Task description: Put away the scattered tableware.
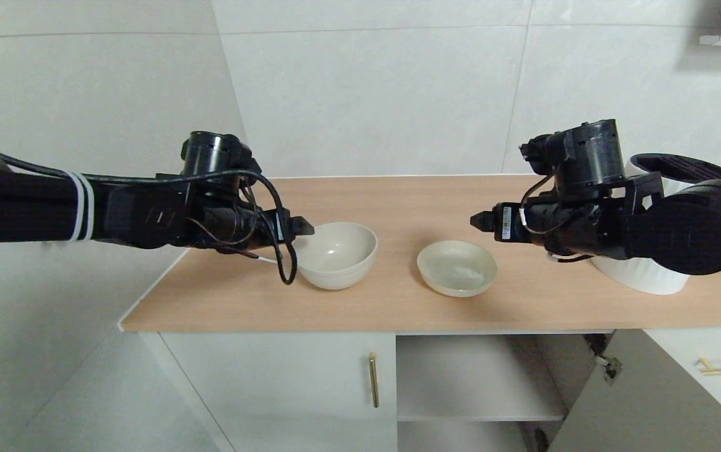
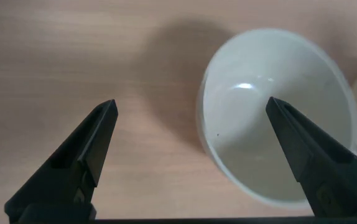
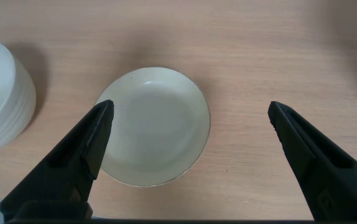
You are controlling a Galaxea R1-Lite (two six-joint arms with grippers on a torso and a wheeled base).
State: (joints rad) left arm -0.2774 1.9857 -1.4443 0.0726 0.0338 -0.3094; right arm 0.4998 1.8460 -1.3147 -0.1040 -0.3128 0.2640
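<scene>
Left hand (image 1: 300, 229) hovered by the left rim of the deep cream ceramic bowl (image 1: 337, 254) on the light wooden worktop (image 1: 398, 201); right hand (image 1: 479, 221) hung near the shallow cream dish (image 1: 457, 267). From the left wrist, empty fingers (image 2: 79, 162) gaped astride that rim. From the right, likewise, one finger over the dish. Lowering squarely should pinch each wall cleanly.

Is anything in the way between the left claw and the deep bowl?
Nothing visible. The open left gripper is right over the rim of the deep bowl: one finger above its inside, the other above bare countertop.
</scene>
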